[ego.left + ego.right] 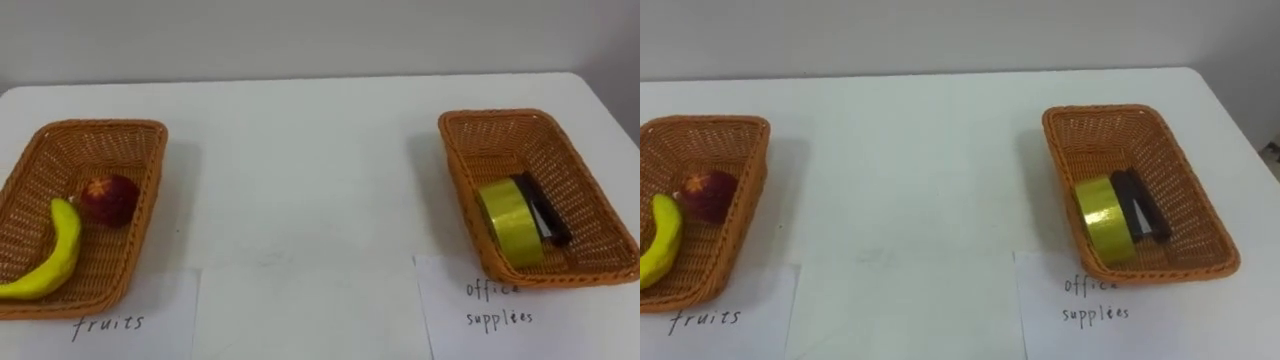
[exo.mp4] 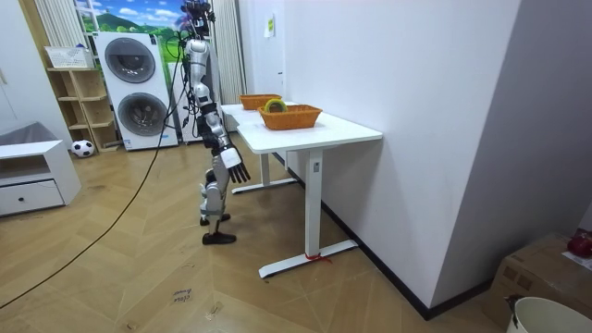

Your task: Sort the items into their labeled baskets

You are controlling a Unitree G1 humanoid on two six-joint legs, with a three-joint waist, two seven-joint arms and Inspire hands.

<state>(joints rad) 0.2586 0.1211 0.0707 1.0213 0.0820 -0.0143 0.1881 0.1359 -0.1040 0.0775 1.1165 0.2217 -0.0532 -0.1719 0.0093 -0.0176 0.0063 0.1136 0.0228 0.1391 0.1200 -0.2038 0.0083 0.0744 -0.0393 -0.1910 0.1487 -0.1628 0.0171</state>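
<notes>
Nearest on the white table [image 1: 300,170], a paper label [image 1: 130,320] lies before the left wicker basket [image 1: 150,170] and another sheet [image 1: 500,310] before the right wicker basket [image 1: 590,200]. In the left one a yellow banana [image 1: 55,262] curves from near-left to far-right, its far tip beside a dark red apple [image 1: 108,199]. In the right one a yellow tape roll [image 1: 510,222] stands on edge. Beside it lies a dark, slim office item [image 1: 545,212], long axis near to far. In the room view the right hand [image 2: 237,170] hangs beside the table, fingers spread.
</notes>
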